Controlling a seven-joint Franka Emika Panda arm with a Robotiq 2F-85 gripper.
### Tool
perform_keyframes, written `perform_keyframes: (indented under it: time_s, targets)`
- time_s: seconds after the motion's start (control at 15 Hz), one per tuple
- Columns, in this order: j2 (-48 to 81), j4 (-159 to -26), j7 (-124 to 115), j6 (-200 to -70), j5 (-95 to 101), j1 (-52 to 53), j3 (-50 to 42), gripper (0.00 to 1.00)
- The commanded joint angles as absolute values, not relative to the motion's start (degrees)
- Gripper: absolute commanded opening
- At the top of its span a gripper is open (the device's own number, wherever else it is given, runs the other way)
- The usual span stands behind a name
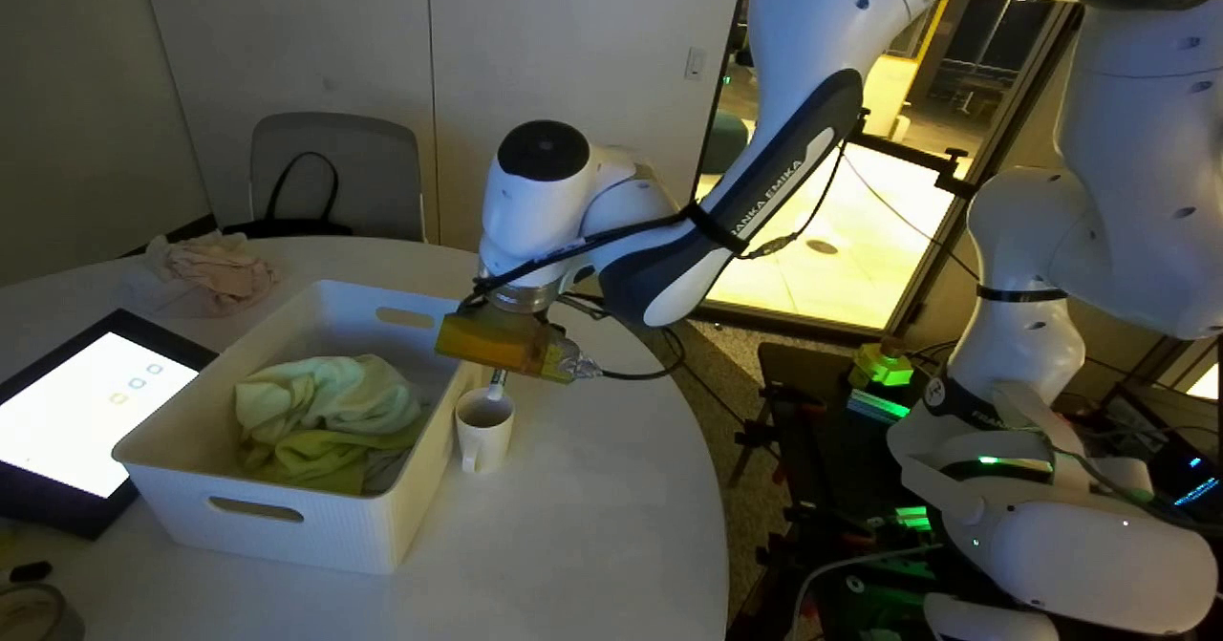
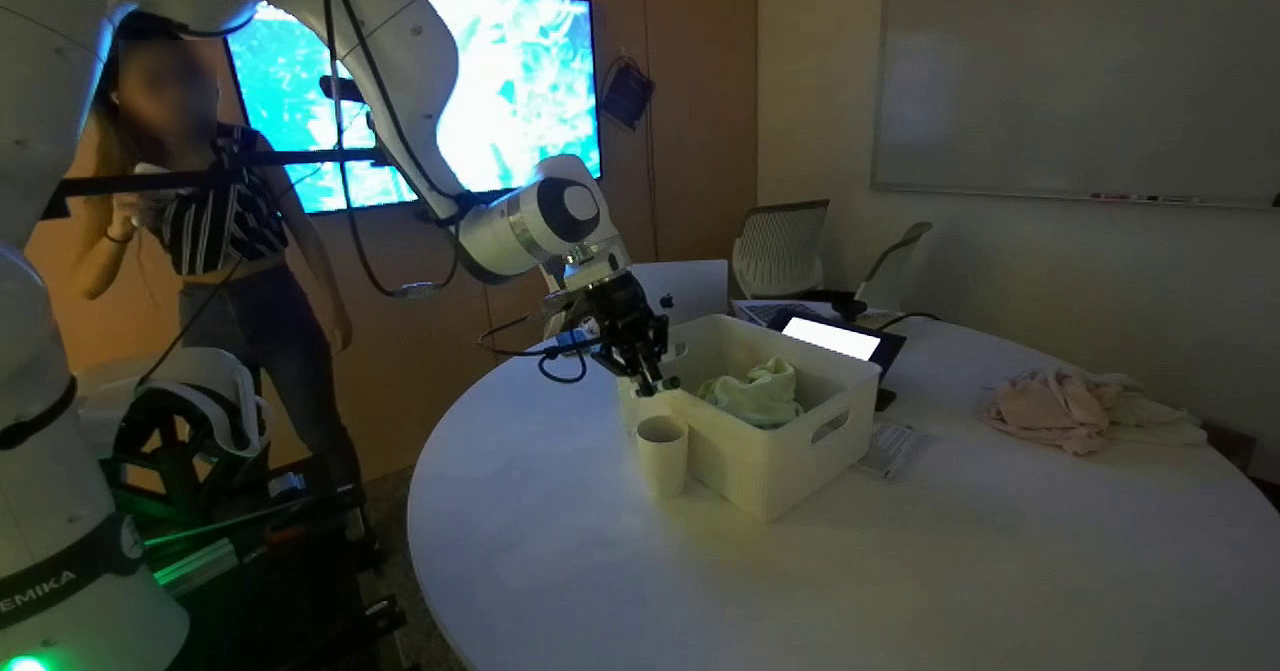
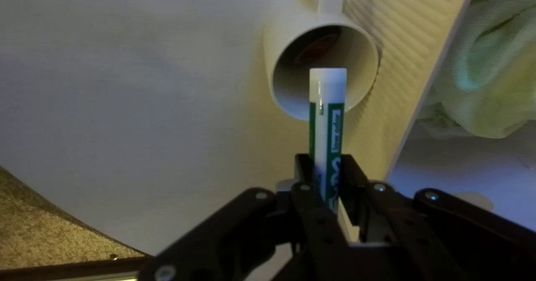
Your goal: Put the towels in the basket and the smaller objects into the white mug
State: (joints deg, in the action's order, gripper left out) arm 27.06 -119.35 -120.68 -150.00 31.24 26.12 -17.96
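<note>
Mug (image 1: 485, 442) and basket (image 1: 334, 532) number one each; heaped towels (image 1: 325, 412) defy counting. Nearly closed, the pincer (image 3: 325, 166) grips one marker (image 3: 328, 132).

The dry-erase marker (image 3: 327, 126), white with a green label on which one can read "low odor", is held in the air; its white end points down over the opening of the white mug (image 1: 485, 445), but whether it touches the rim, I cannot tell. The mug stands upright just beside the basket (image 1: 344, 538), and its dark inside shows a reddish patch, too dim to identify. The basket is rectangular, white, with ribbed walls and handle slots. Inside it, a pale towel (image 1: 334, 388) lies crumpled upon a yellow-green towel (image 1: 320, 459).
</note>
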Motion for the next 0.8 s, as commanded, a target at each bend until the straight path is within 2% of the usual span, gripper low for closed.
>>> perform_keyframes:
  time_s: [0.0, 0.73]
  targets:
    - [29.7, -114.05, -123.16, -146.08, 35.89, 25.42, -16.61, 0.05]
    - [36.54, -107.64, -124.27, -137.92, 39.39, 23.84, -12.96, 0.05]
